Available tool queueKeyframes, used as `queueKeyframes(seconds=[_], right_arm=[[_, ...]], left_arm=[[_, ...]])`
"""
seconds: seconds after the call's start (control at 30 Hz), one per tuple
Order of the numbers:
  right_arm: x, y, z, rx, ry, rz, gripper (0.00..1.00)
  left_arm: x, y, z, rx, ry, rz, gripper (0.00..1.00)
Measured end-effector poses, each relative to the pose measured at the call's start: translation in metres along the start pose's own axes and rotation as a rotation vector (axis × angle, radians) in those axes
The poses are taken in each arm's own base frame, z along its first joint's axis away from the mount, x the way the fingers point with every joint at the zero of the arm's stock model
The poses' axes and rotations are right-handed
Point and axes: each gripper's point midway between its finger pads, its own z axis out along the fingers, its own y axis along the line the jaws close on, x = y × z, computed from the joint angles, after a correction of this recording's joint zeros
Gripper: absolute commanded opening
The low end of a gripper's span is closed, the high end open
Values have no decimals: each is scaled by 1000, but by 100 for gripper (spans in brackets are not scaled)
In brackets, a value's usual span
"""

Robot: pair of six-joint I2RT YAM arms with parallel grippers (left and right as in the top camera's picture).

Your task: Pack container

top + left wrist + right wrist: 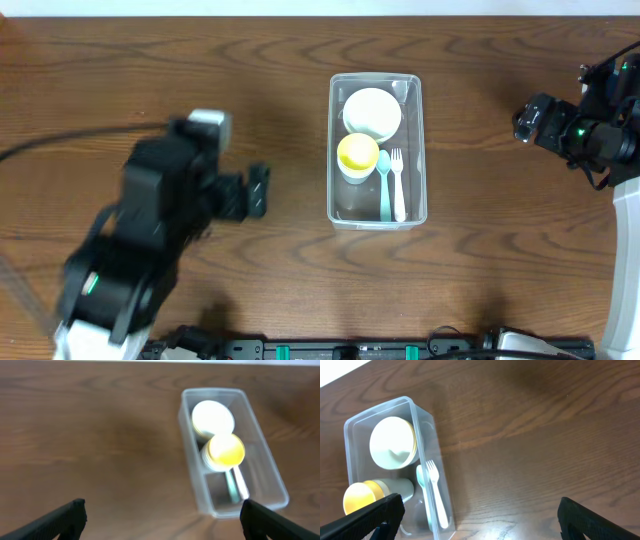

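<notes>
The clear plastic container [331, 150] stands on the wooden table right of centre. Inside it are a white bowl [372, 112], a yellow cup [357, 155], a teal spoon [384, 188] and a white fork [398, 188]. My left gripper [258, 190] is open and empty, well to the left of the container and above the table. My right gripper [522, 122] is open and empty, to the right of the container. The left wrist view shows the container [189, 460] ahead at right. The right wrist view shows the container [380, 407] at left, with the open fingers [480, 520] over bare wood.
The table [150, 70] is dark brown wood. A black rail with cables [340, 350] runs along the front edge. The right arm's white base [625, 270] stands at the right edge.
</notes>
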Motion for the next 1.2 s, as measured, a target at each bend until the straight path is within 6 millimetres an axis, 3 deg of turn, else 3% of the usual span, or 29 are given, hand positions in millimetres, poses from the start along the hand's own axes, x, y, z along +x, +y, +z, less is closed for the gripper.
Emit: queueKeyframes(seconds=[0.2, 0.37, 0.63, 0.83, 1.2], right_arm=[[0, 0, 0, 0, 0, 0, 99], [0, 0, 0, 0, 0, 0, 99], [0, 0, 0, 0, 0, 0, 99], [0, 0, 0, 0, 0, 0, 99], [0, 0, 0, 0, 0, 0, 99]], left_arm=[[2, 18, -58, -84, -156, 94, 98], [16, 27, -67, -130, -125, 220, 98], [37, 38, -45, -173, -48, 293, 98], [48, 54, -18, -214, -147, 247, 98], [115, 77, 19, -231, -178, 188, 98]])
